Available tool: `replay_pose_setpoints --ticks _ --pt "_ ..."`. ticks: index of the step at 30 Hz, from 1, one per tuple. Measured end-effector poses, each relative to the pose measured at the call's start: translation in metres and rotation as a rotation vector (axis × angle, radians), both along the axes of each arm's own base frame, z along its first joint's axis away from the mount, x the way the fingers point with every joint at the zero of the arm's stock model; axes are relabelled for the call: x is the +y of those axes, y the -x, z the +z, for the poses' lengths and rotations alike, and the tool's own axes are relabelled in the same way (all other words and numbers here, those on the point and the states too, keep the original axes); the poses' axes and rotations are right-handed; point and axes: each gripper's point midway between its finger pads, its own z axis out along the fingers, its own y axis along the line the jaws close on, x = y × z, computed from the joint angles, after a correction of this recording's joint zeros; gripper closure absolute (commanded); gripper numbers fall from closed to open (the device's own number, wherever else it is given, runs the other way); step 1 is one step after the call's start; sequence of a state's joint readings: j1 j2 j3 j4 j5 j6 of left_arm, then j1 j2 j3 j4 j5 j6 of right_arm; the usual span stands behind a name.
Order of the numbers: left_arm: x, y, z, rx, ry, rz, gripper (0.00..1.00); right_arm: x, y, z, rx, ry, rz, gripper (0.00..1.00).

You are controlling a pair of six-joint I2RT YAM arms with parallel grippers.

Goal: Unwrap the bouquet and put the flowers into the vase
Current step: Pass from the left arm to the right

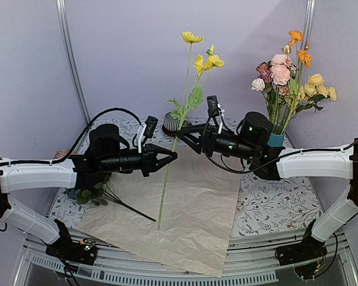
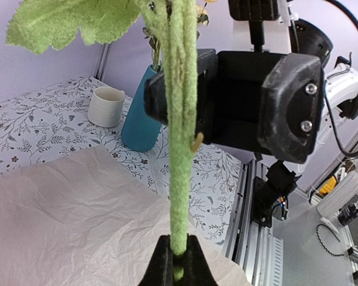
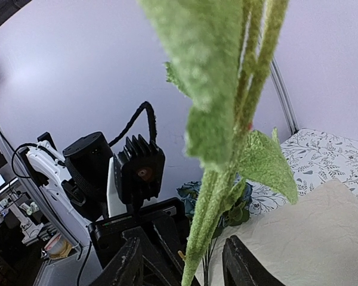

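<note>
A yellow flower (image 1: 206,61) on a long green stem (image 1: 169,176) stands upright over the flattened peach paper (image 1: 191,208). My left gripper (image 1: 169,158) is shut on the stem (image 2: 180,149), seen pinched between its fingertips in the left wrist view (image 2: 178,262). Higher on the same stem, my right gripper (image 1: 180,129) reaches in from the right. Its fingers (image 3: 126,265) stand on either side of the stem (image 3: 206,238), with a gap on each side. The teal vase (image 1: 277,140) stands at the back right behind the right arm and holds pink, cream, yellow and orange flowers (image 1: 286,80).
Loose blue blooms and leafy stems (image 1: 92,192) lie on the table under the left arm. A striped grey cup (image 1: 171,123) stands at the back centre. A cream mug (image 2: 106,106) sits beside the vase (image 2: 140,113). The paper hangs over the near table edge.
</note>
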State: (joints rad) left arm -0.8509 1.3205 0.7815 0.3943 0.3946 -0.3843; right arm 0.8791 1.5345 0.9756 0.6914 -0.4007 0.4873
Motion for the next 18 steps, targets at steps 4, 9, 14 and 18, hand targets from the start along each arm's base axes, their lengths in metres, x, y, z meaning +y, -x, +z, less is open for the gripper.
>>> replay_pose_setpoints --ticks 4,9,14,18 --pt "0.000 0.000 0.002 -0.010 0.006 -0.001 1.00 0.003 -0.003 -0.007 0.011 0.007 0.000 0.58" --pt "-0.001 0.001 0.003 -0.019 0.006 -0.006 1.00 0.005 -0.004 -0.013 0.022 0.016 -0.001 0.61" --pt "-0.003 0.005 0.003 -0.025 0.006 -0.025 0.92 0.005 -0.004 -0.012 0.025 0.013 0.001 0.72" --pt "-0.004 0.007 0.003 -0.035 0.004 -0.041 0.72 0.006 -0.002 -0.011 0.020 0.008 0.009 0.95"
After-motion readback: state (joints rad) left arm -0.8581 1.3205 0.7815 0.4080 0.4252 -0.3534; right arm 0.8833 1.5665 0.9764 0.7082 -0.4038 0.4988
